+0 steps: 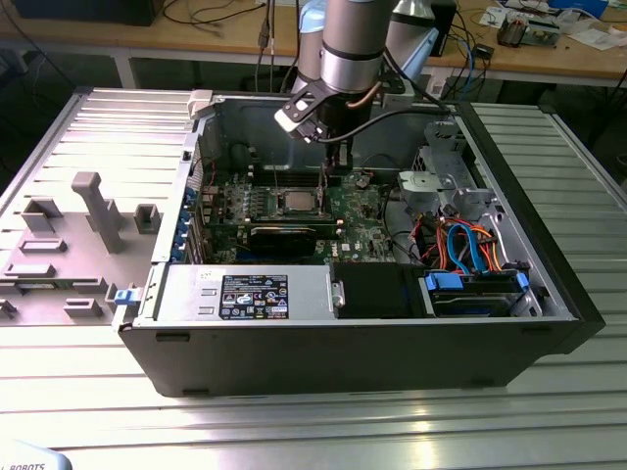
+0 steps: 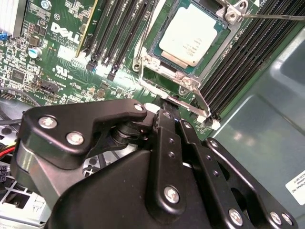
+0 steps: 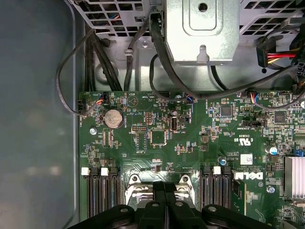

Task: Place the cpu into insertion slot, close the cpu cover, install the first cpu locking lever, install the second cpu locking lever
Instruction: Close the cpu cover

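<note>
Cpu [image 2: 190, 36] lies seated; our pincer [image 2: 172, 117], pressed together beside the thin locking lever [image 2: 191, 104], may, we judge, slip and scrape the motherboard [image 2: 62, 62].

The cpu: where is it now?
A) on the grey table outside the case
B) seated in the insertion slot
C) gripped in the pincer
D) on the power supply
B: in the second wrist view the cpu lies flat inside the insertion slot, silvery top up.
</note>
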